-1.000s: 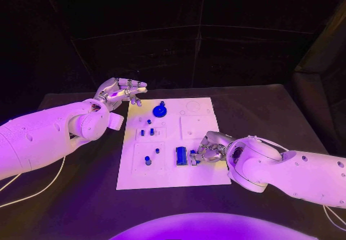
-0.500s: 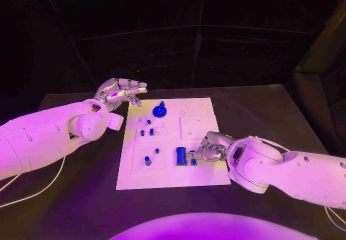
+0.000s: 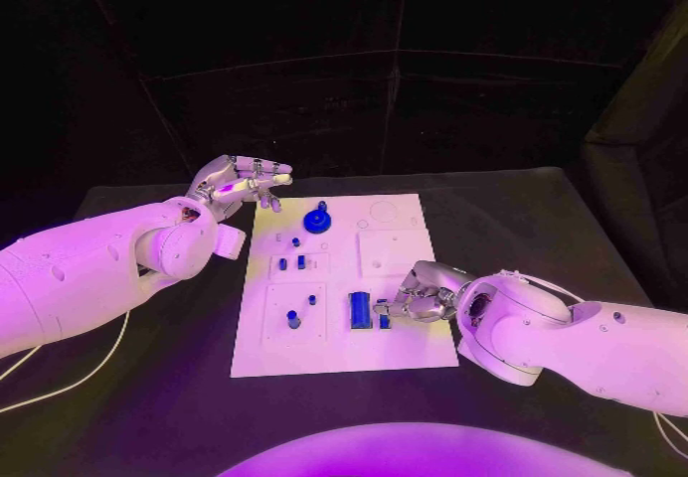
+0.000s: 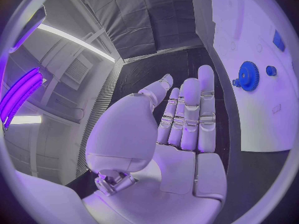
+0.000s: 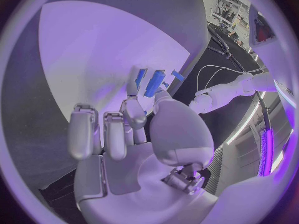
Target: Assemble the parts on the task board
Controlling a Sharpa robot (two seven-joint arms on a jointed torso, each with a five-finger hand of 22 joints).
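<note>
- My right hand is low over the task board, near its right edge and toward the near end. Its fingers are curled in at a small blue part. In my right wrist view a fingertip sits right by that part, but I cannot tell if the hand really has hold of it.
- Just beside those fingers, a long blue block stands in the board, with a smaller blue piece next to it on the hand's side.
- My left hand is up off the table, past the board's far left corner. Its fingers are stretched out, a little apart, and hold nothing.
- A round blue gear sits on the board near the far edge, close to my left hand but not touching it. I see it in the left wrist view too.
- More little blue parts are along the left side of the board: two side by side in the middle and two nearer the near edge.
</note>
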